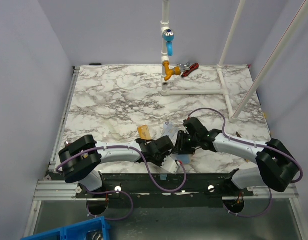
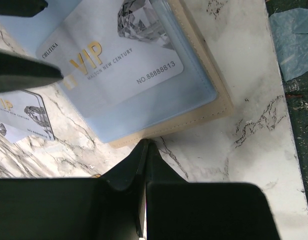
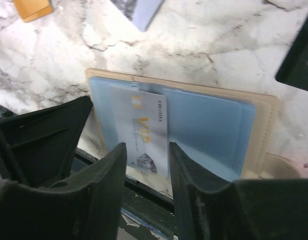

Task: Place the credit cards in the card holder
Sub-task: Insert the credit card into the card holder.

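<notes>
The holder (image 3: 264,117) lies open at the table's (image 1: 119,95) near edge, with a pale VIP card (image 3: 141,125) on its blue inside. The right gripper (image 3: 147,149) straddles that card's near end, fingers parted. The left gripper (image 2: 146,145) sits just beside the holder, fingers clenched together.

Open table (image 1: 119,95) beyond card holder (image 3: 214,125); pipe frame (image 1: 199,91) behind.

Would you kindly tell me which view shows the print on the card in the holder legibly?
Left wrist: print on the silver card is sharp, near fingers dark and blurred; right wrist: lettering softer; top external: too small to read.
</notes>
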Action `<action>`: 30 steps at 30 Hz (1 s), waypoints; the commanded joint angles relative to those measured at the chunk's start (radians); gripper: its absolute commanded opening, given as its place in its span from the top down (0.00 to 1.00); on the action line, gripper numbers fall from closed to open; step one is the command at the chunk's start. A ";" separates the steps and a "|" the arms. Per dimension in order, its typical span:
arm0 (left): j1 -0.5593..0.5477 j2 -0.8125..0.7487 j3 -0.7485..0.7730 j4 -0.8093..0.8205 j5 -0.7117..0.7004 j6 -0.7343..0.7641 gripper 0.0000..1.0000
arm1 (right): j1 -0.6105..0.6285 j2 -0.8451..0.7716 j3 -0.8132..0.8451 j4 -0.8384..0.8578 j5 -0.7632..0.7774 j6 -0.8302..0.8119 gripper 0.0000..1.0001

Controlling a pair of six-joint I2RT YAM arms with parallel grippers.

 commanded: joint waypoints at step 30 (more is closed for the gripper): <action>0.000 0.010 0.012 0.019 -0.015 -0.001 1.00 | 0.072 0.119 0.026 0.075 0.037 0.089 0.99</action>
